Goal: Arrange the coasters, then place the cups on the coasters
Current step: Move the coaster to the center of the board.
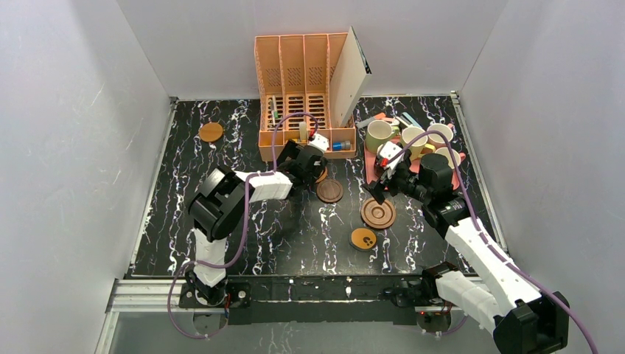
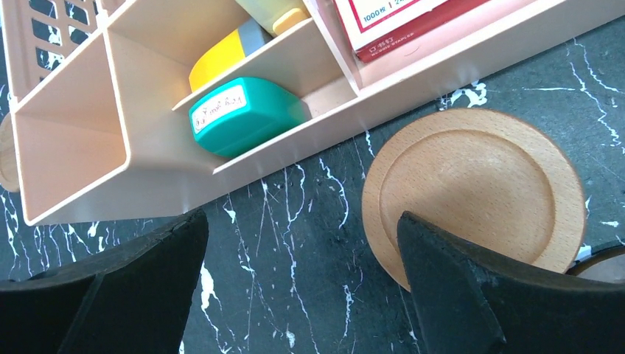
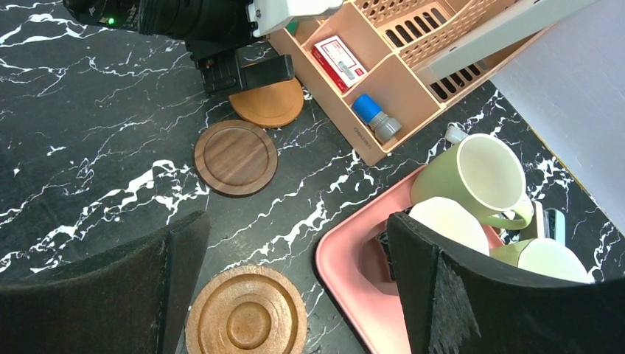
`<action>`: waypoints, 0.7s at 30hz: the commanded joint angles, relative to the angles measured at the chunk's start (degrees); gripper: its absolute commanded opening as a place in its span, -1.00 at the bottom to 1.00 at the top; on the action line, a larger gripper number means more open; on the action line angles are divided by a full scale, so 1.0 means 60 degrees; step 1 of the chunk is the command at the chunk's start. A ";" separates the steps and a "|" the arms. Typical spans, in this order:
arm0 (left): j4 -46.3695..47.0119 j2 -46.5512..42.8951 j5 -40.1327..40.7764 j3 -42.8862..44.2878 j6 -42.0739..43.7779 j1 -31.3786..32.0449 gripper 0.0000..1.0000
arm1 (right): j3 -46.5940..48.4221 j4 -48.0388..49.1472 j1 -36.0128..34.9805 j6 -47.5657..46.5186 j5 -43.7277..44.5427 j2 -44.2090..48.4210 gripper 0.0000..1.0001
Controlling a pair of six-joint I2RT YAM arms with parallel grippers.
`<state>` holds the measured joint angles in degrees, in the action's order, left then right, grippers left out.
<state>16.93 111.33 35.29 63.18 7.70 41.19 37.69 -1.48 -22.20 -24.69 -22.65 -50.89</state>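
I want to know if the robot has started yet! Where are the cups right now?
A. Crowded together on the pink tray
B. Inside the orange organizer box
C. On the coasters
A: the cups sit bunched on the pink tray at the right of the table, while the ringed wooden coaster has nothing on it.

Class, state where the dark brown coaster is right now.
In the top view, the dark brown coaster lies centrally, just in front of the orange organizer and up-left of the ringed wooden coaster.
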 commanded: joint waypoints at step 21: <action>-0.0308 -0.3323 -0.0376 -0.4470 0.0842 -0.2061 0.96 | 0.0062 0.0316 0.0007 0.0068 -0.0402 0.0244 0.96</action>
<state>20.62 93.54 33.50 40.64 11.31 36.60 37.69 -1.50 -22.20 -24.58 -23.88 -50.24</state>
